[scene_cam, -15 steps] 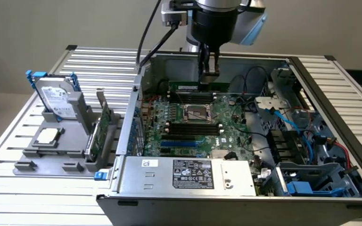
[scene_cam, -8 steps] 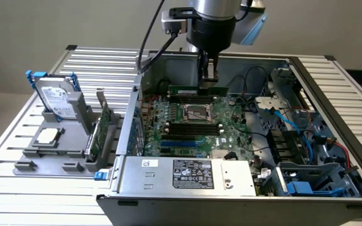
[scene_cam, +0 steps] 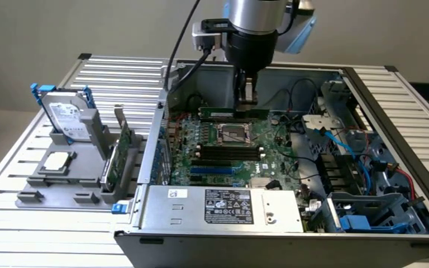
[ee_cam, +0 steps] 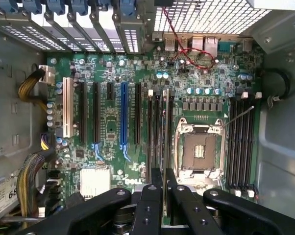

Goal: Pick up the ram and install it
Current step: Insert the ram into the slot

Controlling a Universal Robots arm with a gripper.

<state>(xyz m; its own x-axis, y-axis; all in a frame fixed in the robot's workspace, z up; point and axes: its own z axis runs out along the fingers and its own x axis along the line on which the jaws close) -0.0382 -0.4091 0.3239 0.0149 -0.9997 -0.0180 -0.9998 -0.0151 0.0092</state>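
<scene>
Item: the ram (scene_cam: pixel 222 113), a long, thin green stick, is hanging edge-down inside the open computer case (scene_cam: pixel 274 248). It is sitting just over the motherboard (ee_cam: pixel 108 132), beside the processor socket (ee_cam: pixel 199 149), and running in line with the black memory slots (ee_cam: pixel 151 132). Whether it is touching a slot cannot be told. The hand (scene_cam: pixel 246 96) is grasping it, with the fingers (ee_cam: pixel 150 205) clenching both flat faces near mid-length. Handling, by judgement: it is weighing very little and staying stiff along its length, yet it is proving thin and fragile. Chips and contact edge are tolerating no pressure. A grip at mid-length on the flat faces, near the upper edge, is serving best.
</scene>
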